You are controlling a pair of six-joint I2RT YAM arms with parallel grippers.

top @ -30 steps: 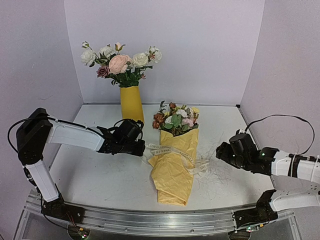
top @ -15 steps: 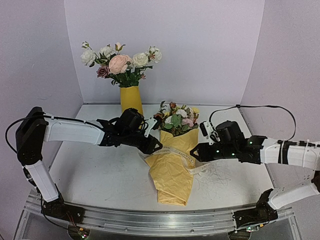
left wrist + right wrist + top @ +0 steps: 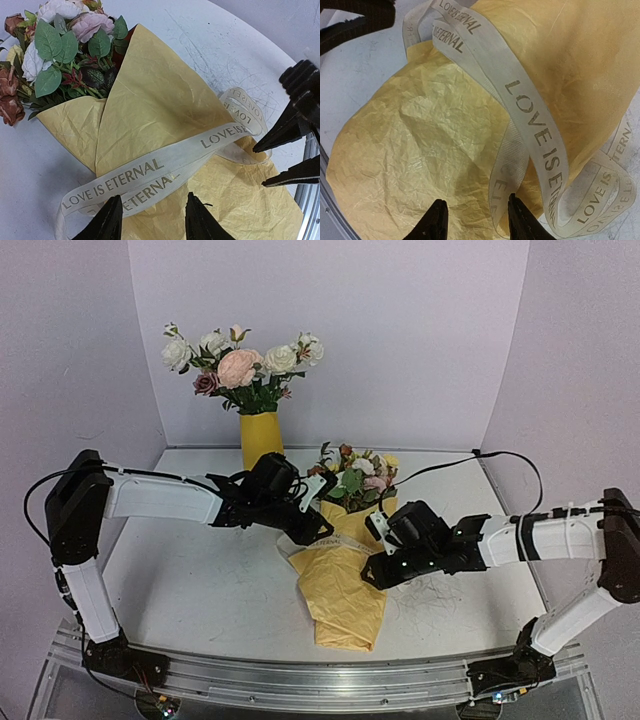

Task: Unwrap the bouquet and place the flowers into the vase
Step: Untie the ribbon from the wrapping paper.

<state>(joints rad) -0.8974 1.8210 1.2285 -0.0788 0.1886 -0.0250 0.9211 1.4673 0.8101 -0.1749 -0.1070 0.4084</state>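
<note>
Overhead view: the bouquet (image 3: 345, 575) lies on the bench (image 3: 190, 585) at centre frame. Its flowers (image 3: 352, 475) point toward the back wall, still inside the yellow paper cone. The vase (image 3: 263, 445) stands upright behind it, left of centre, and holds a bunch of large roses (image 3: 238, 365). The left gripper (image 3: 318, 523) reaches in from the left and the right gripper (image 3: 378, 570) from the right.

Only the wrist views show the cream ribbon (image 3: 150, 172) clearly, printed "LOVE IS ETERNAL" and looped across the cone. In the left wrist view the left gripper (image 3: 152, 202) sits at the bottom edge, jaws partly apart over the ribbon and holding nothing; the right gripper shows as dark fingers (image 3: 287, 132) at the right edge. The right wrist view shows the right gripper (image 3: 477, 205) likewise, over crinkled paper beside the ribbon (image 3: 535, 135). Contact cannot be told.

A second ago only the right arm stood back toward the frame's side. The bouquet has not moved.
</note>
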